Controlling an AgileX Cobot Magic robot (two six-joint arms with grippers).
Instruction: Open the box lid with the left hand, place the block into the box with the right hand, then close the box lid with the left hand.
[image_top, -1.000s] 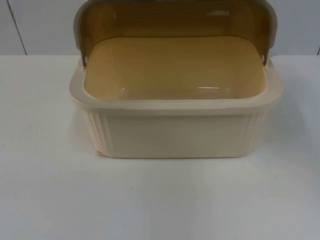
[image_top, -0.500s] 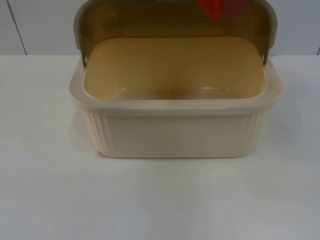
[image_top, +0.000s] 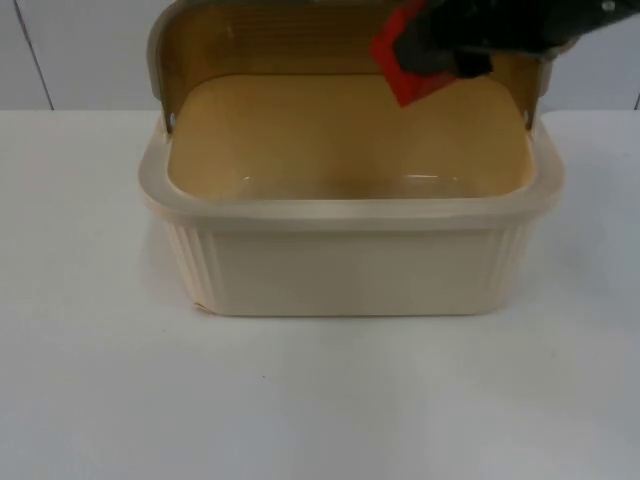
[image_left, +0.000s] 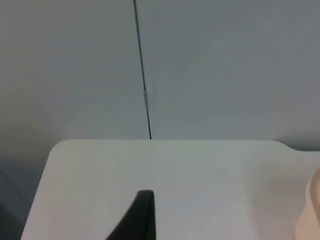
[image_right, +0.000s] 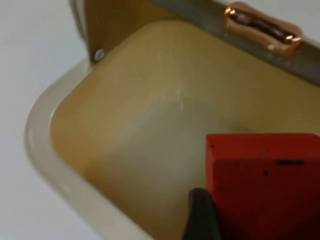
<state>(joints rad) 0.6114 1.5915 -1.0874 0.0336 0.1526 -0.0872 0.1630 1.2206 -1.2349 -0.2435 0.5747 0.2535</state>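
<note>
Top view shows the cream box standing on the white surface with its amber lid swung up and back against the rear, so the first step, opening the lid, is done. The second step is under way: the right claw hangs over the box's open mouth, near the rear right part of the box, pinching the red block. The block sits above the box's floor and under the raised lid, not yet resting on anything. In the right wrist view the block is held just beside a black fingertip, with the box's pale interior below it and the lid's copper-coloured handle beyond.

Left to do, as I judge it: lower and release the block inside the box, draw the right arm clear, then bring the lid down with the left arm.

The block is tilted in the top view, one corner dipping toward the box's floor and its flat faces turned off square from the box's walls. Its long axis cannot be told, since the claw covers much of it.

The left claw waits off to the box's left over bare surface, facing the grey partition wall; whether it is spread or closed I cannot tell.
</note>
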